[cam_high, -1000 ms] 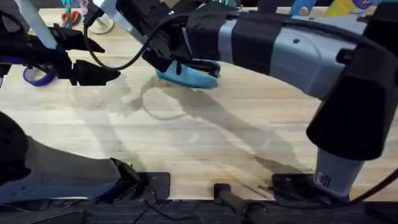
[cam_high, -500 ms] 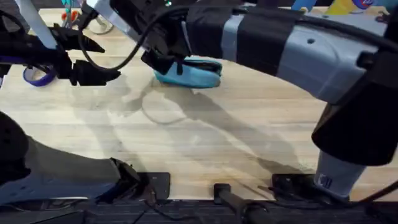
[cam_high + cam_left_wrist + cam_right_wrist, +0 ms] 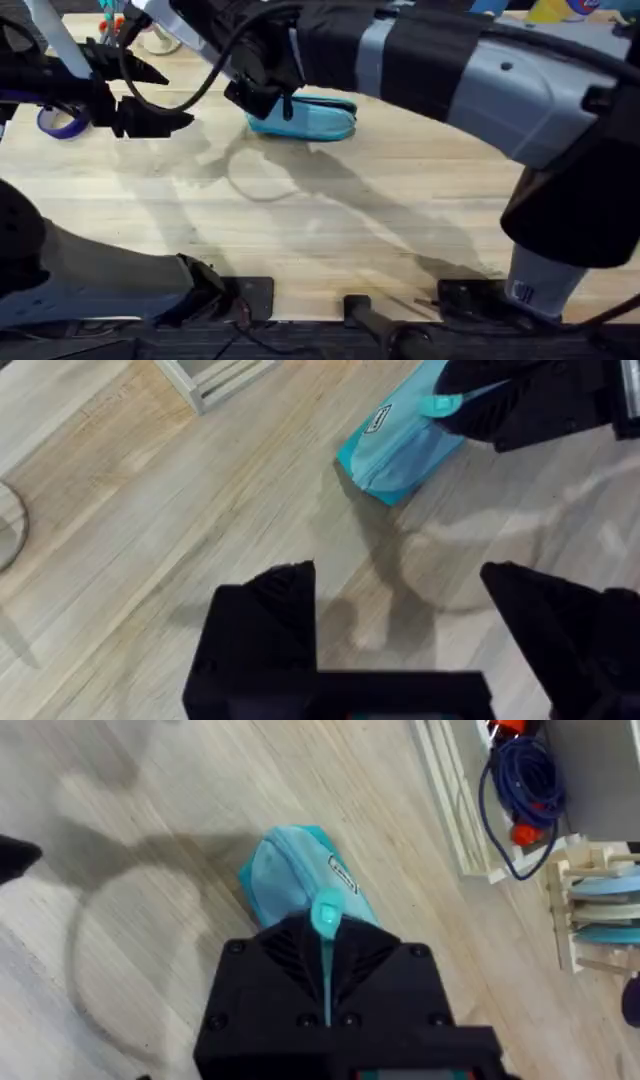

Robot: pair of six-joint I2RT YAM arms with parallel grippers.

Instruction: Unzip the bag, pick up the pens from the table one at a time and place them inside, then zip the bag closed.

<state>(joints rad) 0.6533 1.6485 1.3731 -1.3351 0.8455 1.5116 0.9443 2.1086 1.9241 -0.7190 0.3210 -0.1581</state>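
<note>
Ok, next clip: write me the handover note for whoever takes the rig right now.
Right pincer: shut on the zipper tab at one end of the bag.
Left pincer: open, holding nothing, above bare table short of the bag.
Bag: lying flat on the table's far side, under the right arm.
Pens: none on the table as seen from here.
Done: tab gripped. I cannot tell how far the zipper has run.
Left: check the pens are inside, then finish the zip.

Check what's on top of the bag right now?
The right gripper sits over the bag, fingers closed on its turquoise pull tab. The zipper line beneath is covered, so zip state is unclear.
</note>
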